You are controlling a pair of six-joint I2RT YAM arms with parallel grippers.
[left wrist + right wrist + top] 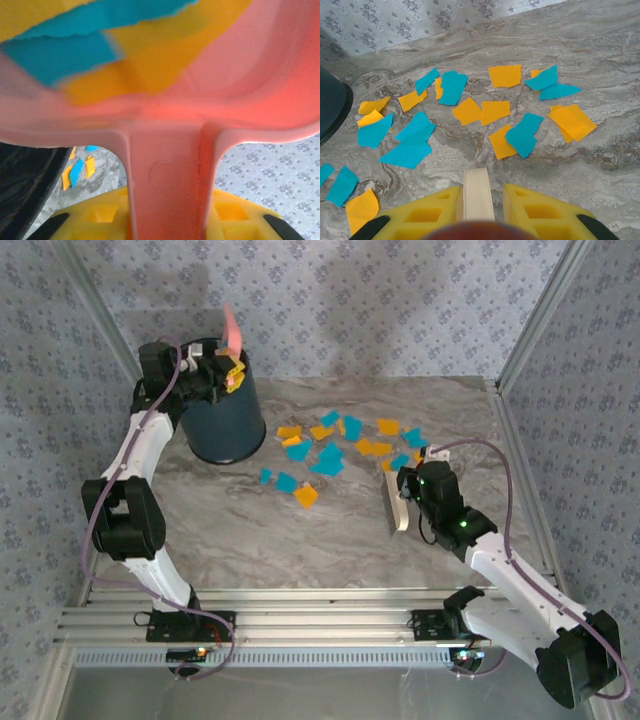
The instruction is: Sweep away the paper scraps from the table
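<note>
Loosely strewn paper scraps, band running left-right

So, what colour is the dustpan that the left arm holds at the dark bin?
The dustpan is pink; the left wrist view shows it best.

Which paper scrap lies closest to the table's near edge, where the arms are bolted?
The orange-yellow angular paper scrap lowest in the top view; all others, including the teal scrap beside it, lie farther back.
</note>
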